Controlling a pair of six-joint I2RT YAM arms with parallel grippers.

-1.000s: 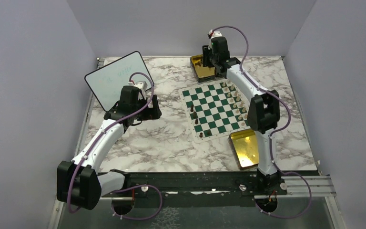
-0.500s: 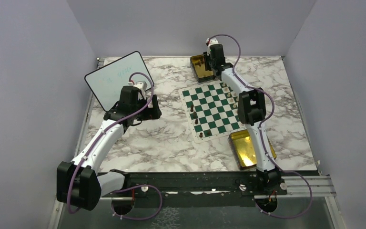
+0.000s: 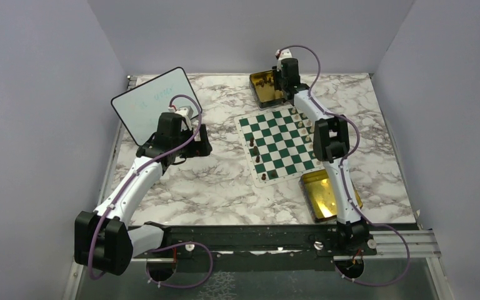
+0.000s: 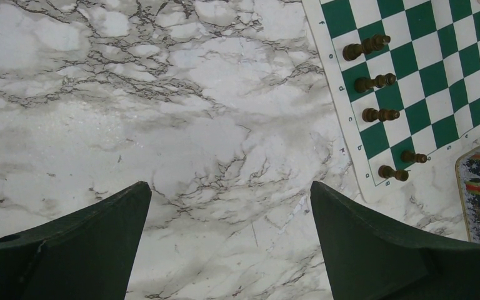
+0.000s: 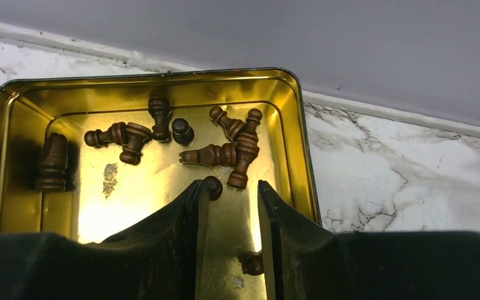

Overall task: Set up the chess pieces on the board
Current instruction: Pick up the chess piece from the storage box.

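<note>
Above the desk point(image 3: 212, 181), from the overhead camera, the board point(image 3: 269, 134) is seen lying skewed at 3 o'clock of centre. Dark pieces point(image 3: 257, 153) are lined along its 9 o'clock edge. Cream pieces point(image 3: 312, 145) along its 3 o'clock edge are partly hidden by the right arm point(image 3: 328, 140) and cannot be counted. The right end effector point(image 3: 282, 84) is held over the far gold tin point(image 3: 261, 87) at 12 o'clock; its fingers are too small to be read here. A near gold tin point(image 3: 322, 200) at 5 o'clock of the board is partly covered by the same arm. The left end effector point(image 3: 201, 145) hangs at 9 o'clock of the board, near a whiteboard point(image 3: 144, 103).

From the left wrist, its fingers are seen spread wide, with only bare marble between them. Five dark pieces are shown at 1 o'clock, while the cream ones are cut off by the frame at 3 o'clock.

From the right wrist, the fingers are seen a narrow gap apart inside the tin, clamped on nothing visible. Dark pieces lie tumbled beyond the tips. A round pawn head point(image 5: 212, 186) sits against the 9 o'clock fingertip. A lower piece point(image 5: 252, 264) in the gap is half hidden by the 3 o'clock finger.
</note>
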